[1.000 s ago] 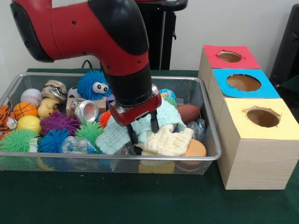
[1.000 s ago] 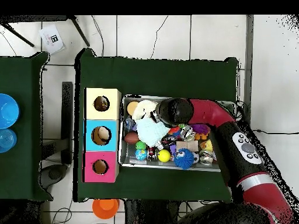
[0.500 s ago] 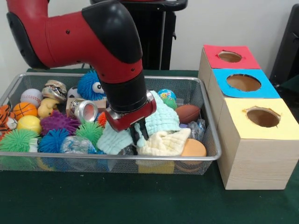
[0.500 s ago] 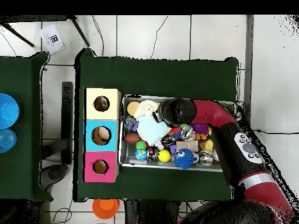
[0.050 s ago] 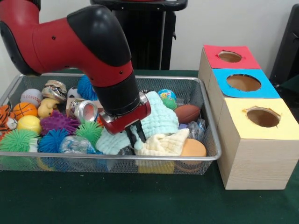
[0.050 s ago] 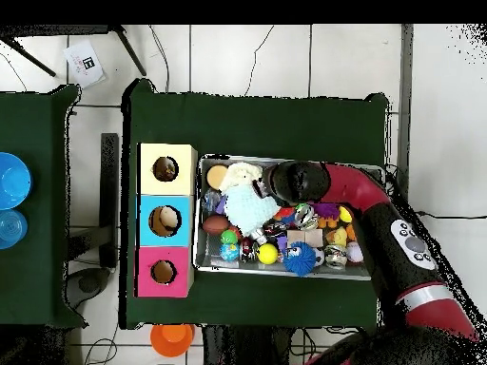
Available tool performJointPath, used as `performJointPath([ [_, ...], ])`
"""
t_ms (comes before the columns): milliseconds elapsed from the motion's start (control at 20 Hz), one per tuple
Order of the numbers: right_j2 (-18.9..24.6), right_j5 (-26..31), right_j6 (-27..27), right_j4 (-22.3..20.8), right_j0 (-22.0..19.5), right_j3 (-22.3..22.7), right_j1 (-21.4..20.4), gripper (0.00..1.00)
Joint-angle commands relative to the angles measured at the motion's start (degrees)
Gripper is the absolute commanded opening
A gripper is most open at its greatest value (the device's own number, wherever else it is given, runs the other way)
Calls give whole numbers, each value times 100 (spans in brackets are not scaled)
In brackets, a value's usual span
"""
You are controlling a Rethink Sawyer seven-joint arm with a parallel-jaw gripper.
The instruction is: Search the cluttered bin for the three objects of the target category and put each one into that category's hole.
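My gripper (image 5: 136, 136) is down in the wire bin (image 5: 140, 157), near its front middle. Its two black fingers stand close together, pinched into the pale green cloth (image 5: 159, 117) where it meets the yellow cloth (image 5: 164, 143). The green cloth lies spread over the toys below the wrist. In the overhead view the arm's end (image 6: 288, 181) hides the gripper, beside the green cloth (image 6: 249, 204) and the yellow cloth (image 6: 243, 173). Three boxes stand to the right, with a red hole (image 5: 230, 57), a blue hole (image 5: 243, 82) and a yellow hole (image 5: 263, 116).
The bin's left half holds a baseball (image 5: 31, 97), a small basketball (image 5: 23, 110), spiky balls (image 5: 58, 123), a silver can (image 5: 85, 110) and a crushed can (image 5: 55, 89). A football (image 5: 188, 112) and an orange sponge (image 5: 194, 148) lie at the right end. Dark green cloth covers the table (image 5: 140, 200).
The fingers, apart a second ago, have come together on the green cloth. The arm has shifted a little to the left in the front view, dragging the cloth with it.
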Motion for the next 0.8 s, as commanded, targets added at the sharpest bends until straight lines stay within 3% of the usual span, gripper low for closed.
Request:
performJointPath([
  [50, 294, 149, -860, -132, -350, 777, -291, 0],
  [200, 727, 476, -692, 300, -690, 1637, -1270, 0],
  [300, 898, 682, -597, 493, -797, 1912, -1651, 0],
  [800, 1235, 1187, -484, 903, -983, 2459, -2488, 0],
])
